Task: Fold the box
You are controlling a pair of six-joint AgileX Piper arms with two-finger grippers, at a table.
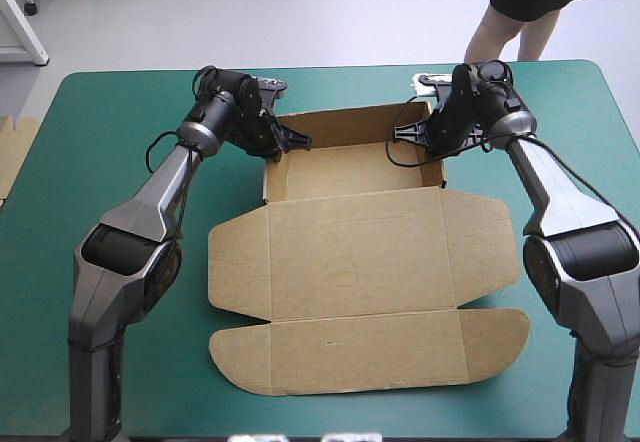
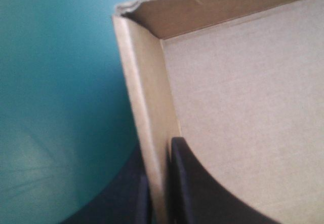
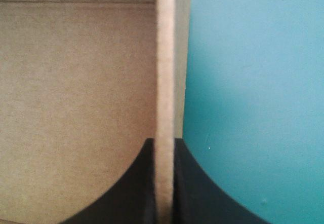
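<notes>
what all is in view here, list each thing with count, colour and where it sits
box: one, brown, middle of the table; far part a tray with walls raised, lid flat toward the near edge
spare board: one edge showing, brown, at the table's left edge
table: one, teal-green cover, under the box
left gripper: one, black fingers, shut on the box's left wall
right gripper: one, black fingers, shut on the box's right wall
</notes>
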